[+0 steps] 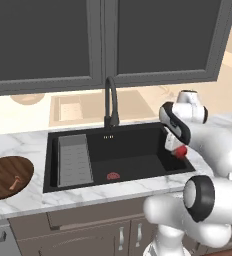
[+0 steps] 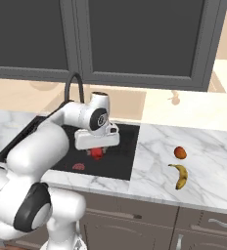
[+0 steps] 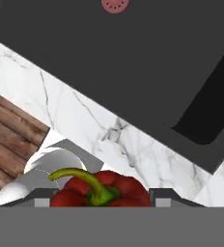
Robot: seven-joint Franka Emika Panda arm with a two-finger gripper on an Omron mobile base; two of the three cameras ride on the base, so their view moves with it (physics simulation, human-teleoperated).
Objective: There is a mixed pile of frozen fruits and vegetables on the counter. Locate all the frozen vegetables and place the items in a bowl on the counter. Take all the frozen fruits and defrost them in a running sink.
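Marble counter (image 2: pixel 193 146) flanks the sink (image 1: pixel 133 150); above it the gripper (image 2: pixel 98 149) clamps a red chunk (image 3: pixel 100 191) (likely light, slick, best held across its body).

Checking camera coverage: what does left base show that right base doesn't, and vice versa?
Left base alone: the whole of the wooden bowl on the counter left of the sink, a tan stick inside it, plus the ribbed drain tray. Right base alone: the orange-red fruit and banana right of the sink. Both: sink, faucet, hand holding the red pepper.
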